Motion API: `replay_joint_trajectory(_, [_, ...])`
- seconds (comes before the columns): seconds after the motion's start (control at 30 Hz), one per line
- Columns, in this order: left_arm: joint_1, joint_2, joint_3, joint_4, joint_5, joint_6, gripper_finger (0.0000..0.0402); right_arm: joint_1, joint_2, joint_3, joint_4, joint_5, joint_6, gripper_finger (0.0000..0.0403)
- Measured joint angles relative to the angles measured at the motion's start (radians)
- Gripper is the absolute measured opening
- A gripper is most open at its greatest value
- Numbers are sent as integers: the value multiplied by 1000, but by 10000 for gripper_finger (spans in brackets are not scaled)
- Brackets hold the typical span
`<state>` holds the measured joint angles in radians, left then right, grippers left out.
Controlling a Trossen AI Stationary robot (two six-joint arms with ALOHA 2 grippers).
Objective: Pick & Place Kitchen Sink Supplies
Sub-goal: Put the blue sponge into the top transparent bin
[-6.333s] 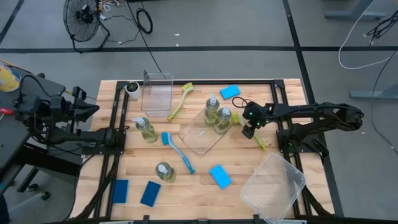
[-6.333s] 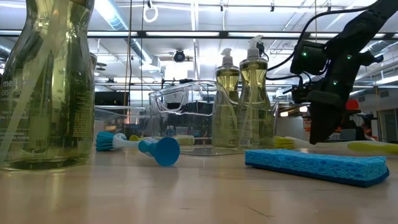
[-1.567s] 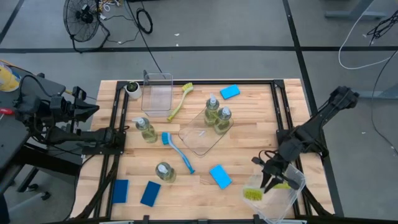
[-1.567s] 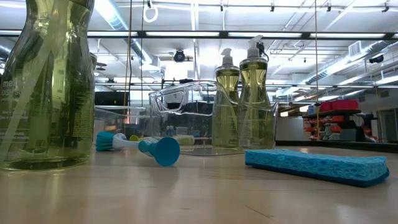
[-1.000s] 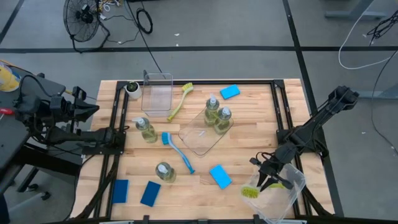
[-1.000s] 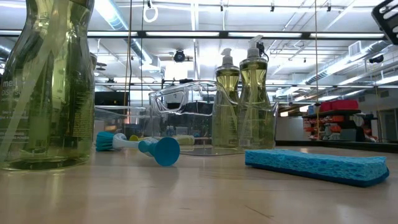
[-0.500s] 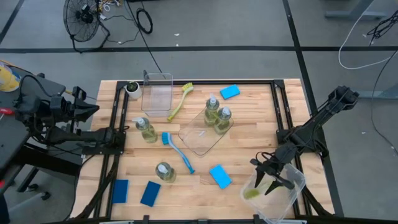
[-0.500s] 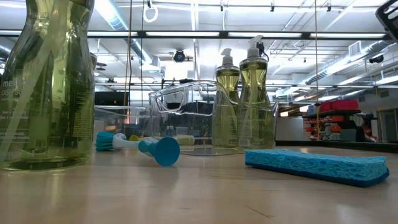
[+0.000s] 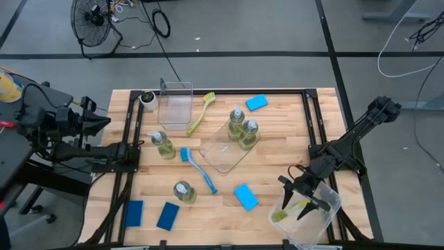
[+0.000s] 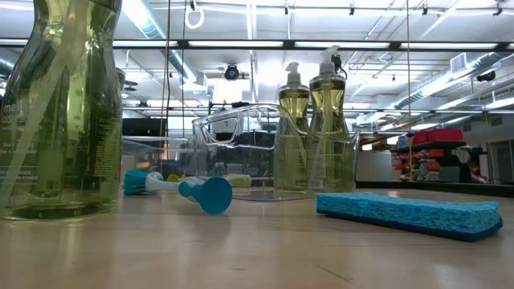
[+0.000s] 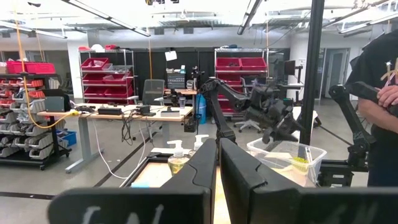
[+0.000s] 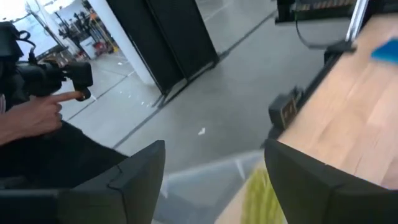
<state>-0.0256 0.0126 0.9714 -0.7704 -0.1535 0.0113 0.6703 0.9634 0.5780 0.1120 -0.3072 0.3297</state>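
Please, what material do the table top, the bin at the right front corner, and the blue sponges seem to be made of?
Table top: probably wood, pale and matte; plank seams and grain show.
Bin: likely clear, glossy plastic; the yellow-green dish brush inside shows through the wall.
Blue sponge: seems soft foam, matte; the low view shows a rough, porous edge. Whether it is cellulose or synthetic foam, I cannot tell.
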Motion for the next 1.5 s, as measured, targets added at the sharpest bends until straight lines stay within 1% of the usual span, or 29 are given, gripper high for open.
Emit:
replay_joint_trajectory(0.3, [0,0,0,0,0,0,26,-83,0,170,-129,2,-45,270])
replay_joint_trajectory(0.43, [0,0,0,0,0,0,26,-145,0,244,-216,2,-105,270])
replay_joint_trajectory(0.53, [0,0,0,0,0,0,26,-213,0,279,-268,2,-134,270])
replay_joint_trajectory(0.87, [0,0,0,0,0,0,25,-488,-3,312,-367,1,-221,270])
replay_joint_trajectory(1.5, [0,0,0,0,0,0,25,-848,-56,313,-366,0,-262,270])
